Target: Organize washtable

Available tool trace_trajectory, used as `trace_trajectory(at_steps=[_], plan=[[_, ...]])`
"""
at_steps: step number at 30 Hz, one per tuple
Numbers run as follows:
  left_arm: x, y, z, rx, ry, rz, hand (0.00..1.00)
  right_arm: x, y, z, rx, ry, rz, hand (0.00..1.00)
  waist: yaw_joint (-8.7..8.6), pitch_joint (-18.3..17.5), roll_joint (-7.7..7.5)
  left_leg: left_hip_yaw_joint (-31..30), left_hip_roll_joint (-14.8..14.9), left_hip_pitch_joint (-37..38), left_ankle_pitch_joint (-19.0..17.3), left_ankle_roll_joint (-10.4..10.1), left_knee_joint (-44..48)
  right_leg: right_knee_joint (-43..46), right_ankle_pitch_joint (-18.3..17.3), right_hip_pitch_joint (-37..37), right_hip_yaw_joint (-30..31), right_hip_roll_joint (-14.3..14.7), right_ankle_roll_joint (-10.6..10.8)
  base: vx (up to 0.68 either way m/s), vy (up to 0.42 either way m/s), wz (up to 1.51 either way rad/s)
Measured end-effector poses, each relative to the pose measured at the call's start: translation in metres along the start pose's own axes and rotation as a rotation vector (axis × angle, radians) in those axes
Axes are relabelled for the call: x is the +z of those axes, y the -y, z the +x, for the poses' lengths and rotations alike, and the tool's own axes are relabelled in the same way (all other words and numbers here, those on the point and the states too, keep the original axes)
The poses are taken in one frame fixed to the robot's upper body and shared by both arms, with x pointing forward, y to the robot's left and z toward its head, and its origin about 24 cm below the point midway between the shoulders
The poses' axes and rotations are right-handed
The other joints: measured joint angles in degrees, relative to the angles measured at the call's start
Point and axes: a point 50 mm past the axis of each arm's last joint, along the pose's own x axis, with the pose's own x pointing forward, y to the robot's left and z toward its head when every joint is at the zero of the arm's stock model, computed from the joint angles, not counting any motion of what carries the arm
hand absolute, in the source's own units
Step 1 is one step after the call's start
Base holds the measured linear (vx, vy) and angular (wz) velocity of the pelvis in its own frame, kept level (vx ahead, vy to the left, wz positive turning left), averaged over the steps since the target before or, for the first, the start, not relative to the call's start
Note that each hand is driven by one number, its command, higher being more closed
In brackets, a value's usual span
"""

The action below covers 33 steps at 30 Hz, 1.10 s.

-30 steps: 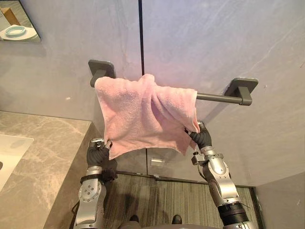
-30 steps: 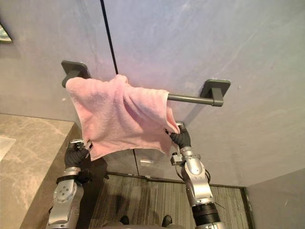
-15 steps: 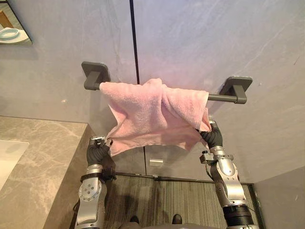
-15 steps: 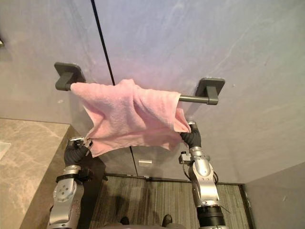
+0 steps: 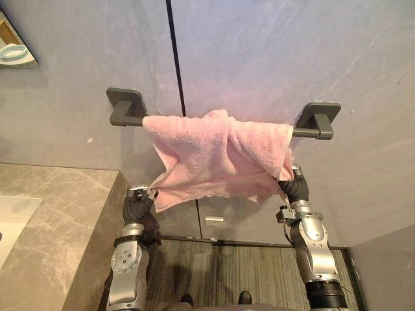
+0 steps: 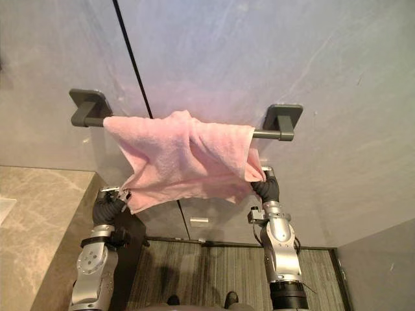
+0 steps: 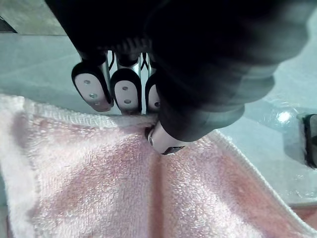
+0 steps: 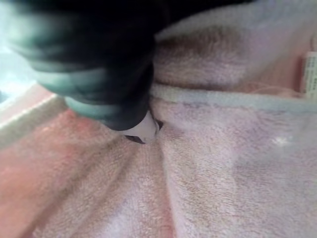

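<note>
Fingers [image 7: 92,88] and thumb of the left hand [image 5: 139,202] pinch the lower edge of the pink towel [image 5: 214,152]. The right hand [image 5: 293,186] clamps the towel's other lower corner under its thumb [image 8: 143,130]. The towel hangs bunched over the dark rail [image 5: 316,118] on the grey wall, to the right of the marble counter [image 5: 58,214].

Left hand [image 5: 139,202] and right hand [image 5: 294,188] raised, pinching.
</note>
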Motion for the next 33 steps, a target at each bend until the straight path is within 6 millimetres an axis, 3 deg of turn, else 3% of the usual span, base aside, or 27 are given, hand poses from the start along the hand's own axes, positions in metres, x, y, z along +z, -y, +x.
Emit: trace_trajectory(at_steps=[15, 33], plan=[[-0.031, -0.002, -0.004, 0.022, -0.139, -0.046, 1.00, -0.021, 0.001, -0.003, 0.005, -0.084, 0.049, 1.00, 0.78, -0.01, 0.01, -0.10, -0.01, 0.04, -0.09, 0.05, -0.09, 0.28, -0.39, 0.01, -0.11, -0.05, 0.40, 0.00, 0.000, 0.00], [-0.038, -0.005, -0.006, 0.028, -0.175, -0.034, 1.00, -0.032, -0.003, -0.004, 0.041, -0.122, 0.016, 1.00, 0.74, -0.38, -0.35, -0.60, -0.17, 0.41, 0.33, 0.08, -1.00, -0.34, -0.23, 0.48, -0.88, -0.04, 0.36, 0.00, 0.000, 0.00]])
